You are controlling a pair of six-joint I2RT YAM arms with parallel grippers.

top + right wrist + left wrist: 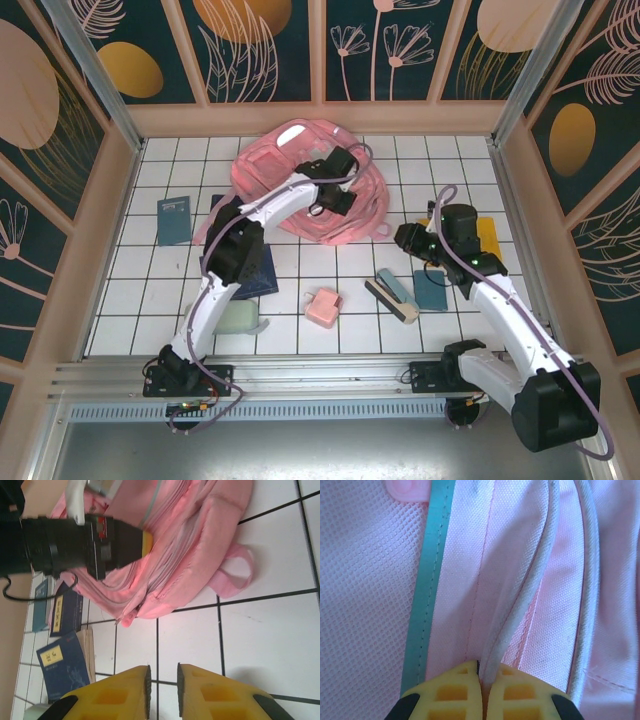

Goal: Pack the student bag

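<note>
The left claw (482,672) is pinching a fold of the pink bag (262,165), at 12 o'clock on the table (350,295). The right claw (162,676) is hanging empty, barely open, with the bag at its 10 o'clock.

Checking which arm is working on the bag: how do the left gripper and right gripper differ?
The left gripper is shut, pinching a white piped edge of the student bag; the right gripper has a narrow gap with nothing in it. The left gripper sits on the bag; the right gripper hangs over the tiled table beside it. Both have yellow fingers.
</note>
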